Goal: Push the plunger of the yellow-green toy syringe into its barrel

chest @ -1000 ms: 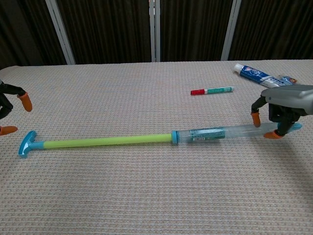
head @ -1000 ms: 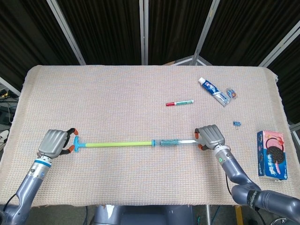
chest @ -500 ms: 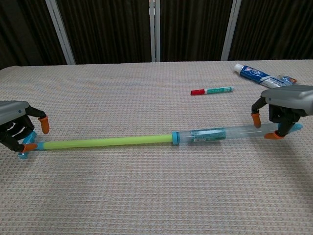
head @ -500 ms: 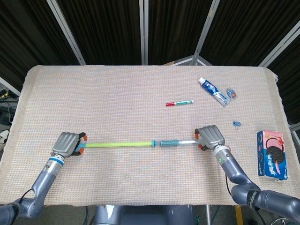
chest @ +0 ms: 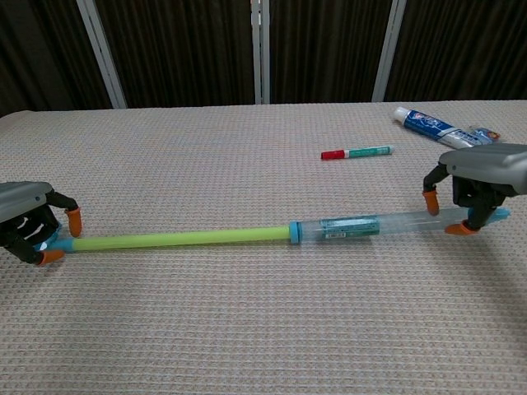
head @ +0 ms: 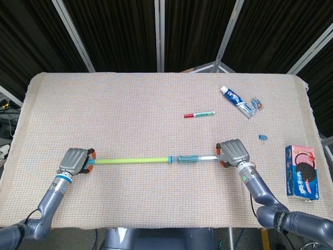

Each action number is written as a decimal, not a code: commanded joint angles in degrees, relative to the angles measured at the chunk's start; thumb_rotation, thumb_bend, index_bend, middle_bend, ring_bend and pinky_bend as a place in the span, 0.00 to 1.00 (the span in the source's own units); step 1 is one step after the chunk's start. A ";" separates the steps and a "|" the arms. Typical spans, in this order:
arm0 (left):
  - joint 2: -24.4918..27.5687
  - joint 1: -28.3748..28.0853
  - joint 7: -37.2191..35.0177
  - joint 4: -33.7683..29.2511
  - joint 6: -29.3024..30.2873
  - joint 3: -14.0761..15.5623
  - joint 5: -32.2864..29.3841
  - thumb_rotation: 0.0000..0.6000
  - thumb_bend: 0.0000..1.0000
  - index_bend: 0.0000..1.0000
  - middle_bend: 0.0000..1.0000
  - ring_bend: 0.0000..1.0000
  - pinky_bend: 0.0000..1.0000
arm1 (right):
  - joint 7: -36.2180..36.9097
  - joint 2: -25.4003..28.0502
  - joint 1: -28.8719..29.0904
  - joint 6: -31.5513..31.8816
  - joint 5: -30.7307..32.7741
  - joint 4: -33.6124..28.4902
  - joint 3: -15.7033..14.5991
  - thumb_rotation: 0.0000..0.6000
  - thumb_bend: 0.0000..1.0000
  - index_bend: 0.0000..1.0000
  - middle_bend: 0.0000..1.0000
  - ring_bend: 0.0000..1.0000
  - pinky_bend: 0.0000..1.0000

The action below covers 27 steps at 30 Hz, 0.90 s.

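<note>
The toy syringe lies flat across the near part of the table. Its yellow-green plunger rod (head: 130, 160) (chest: 181, 239) sticks far out to the left of the clear barrel (head: 195, 157) (chest: 362, 223). My left hand (head: 76, 160) (chest: 26, 227) is curled round the blue plunger handle, with orange fingertips on both sides of it. At the other end, my right hand (head: 233, 151) (chest: 482, 174) holds the barrel's tip between its fingertips. The tip itself is partly hidden under that hand.
A red-and-white marker (head: 199, 114) (chest: 356, 152) lies behind the barrel. A toothpaste tube (head: 238, 101) (chest: 426, 124) and a small packet (head: 256, 103) sit at the back right. A tiny blue piece (head: 263, 137) and an Oreo box (head: 301, 171) are near the right edge.
My left hand has moved down and right onto the plunger handle and curled round it. The handle end has stayed in place. The right hand and barrel have stayed put.
</note>
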 commanded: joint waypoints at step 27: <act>-1.02 -1.40 -0.57 -1.14 1.05 -1.42 -1.32 1.00 0.45 0.70 0.81 0.80 0.96 | 0.03 1.39 0.14 1.39 0.62 -3.84 0.41 1.00 0.37 0.67 1.00 1.00 1.00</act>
